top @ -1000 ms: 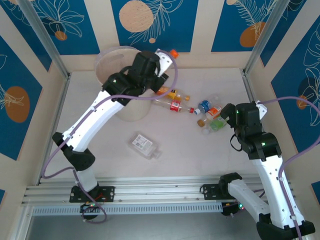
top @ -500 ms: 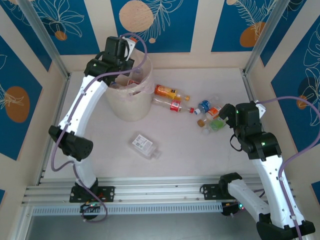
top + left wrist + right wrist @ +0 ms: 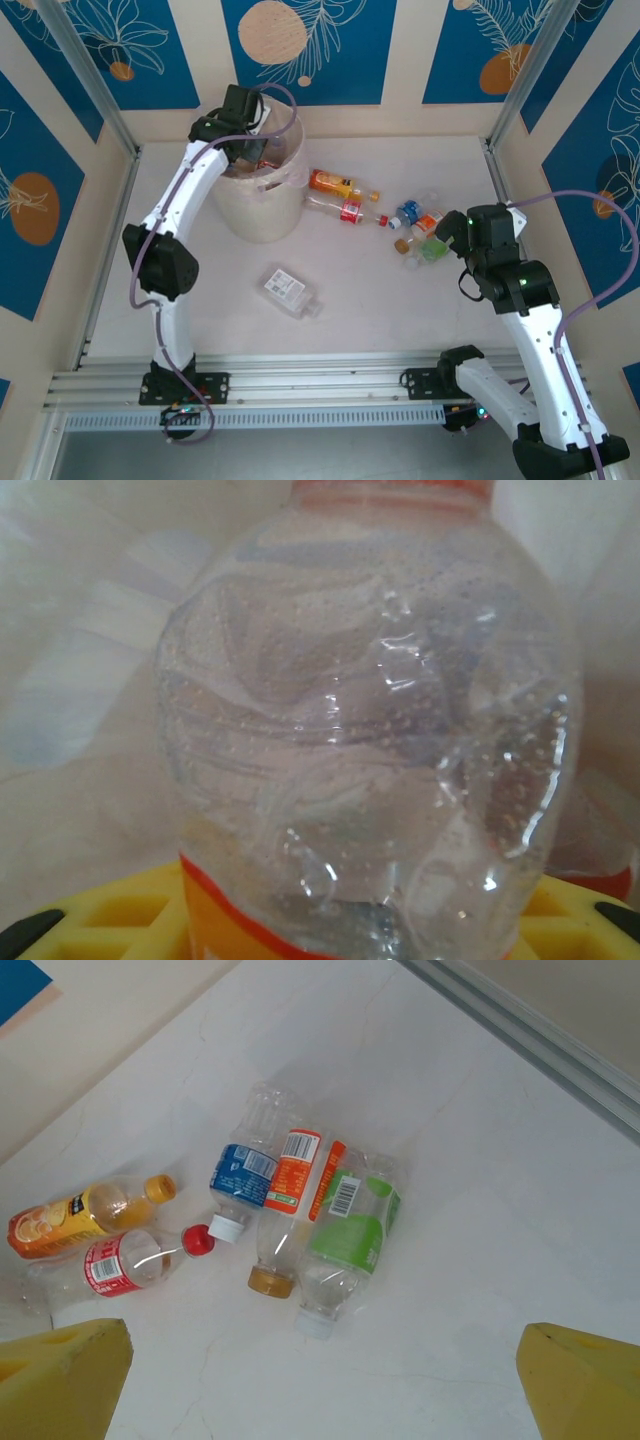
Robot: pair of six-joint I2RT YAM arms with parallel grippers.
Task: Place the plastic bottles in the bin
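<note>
- Bench (image 3: 380,310), flat and off-white, carries everything, with blue-and-cream patterned panels standing around it.
- A round, pale cream-pink plastic bin (image 3: 262,212) with a clear liner bag stands at the far left of the bench.
- The left arm (image 3: 175,215) arches over the bin's near rim. The left gripper (image 3: 252,152) sits at the bin's mouth, clamped on a crumpled clear plastic bottle with an orange label (image 3: 370,730). In the left wrist view this bottle rises from between the yellow fingers (image 3: 90,920), with pale liner behind it.
- The right arm (image 3: 530,300) stands at the bench's right side. The right gripper (image 3: 320,1390) has its jaws wide apart and holds nothing. It hangs above a cluster of bottles.
- A flat, squarish clear plastic bottle (image 3: 288,290) lies alone near the middle of the bench, well apart from the bin and the cluster.
- An orange-juice bottle with an orange cap (image 3: 80,1218) lies just right of the bin, beside a clear bottle with a red label and red cap (image 3: 120,1265).
- Further right, three bottles lie touching side by side: a blue-labelled bottle with a white cap (image 3: 245,1175), an orange-and-white-labelled bottle with an amber cap (image 3: 285,1210) and a green-labelled bottle (image 3: 345,1235).
</note>
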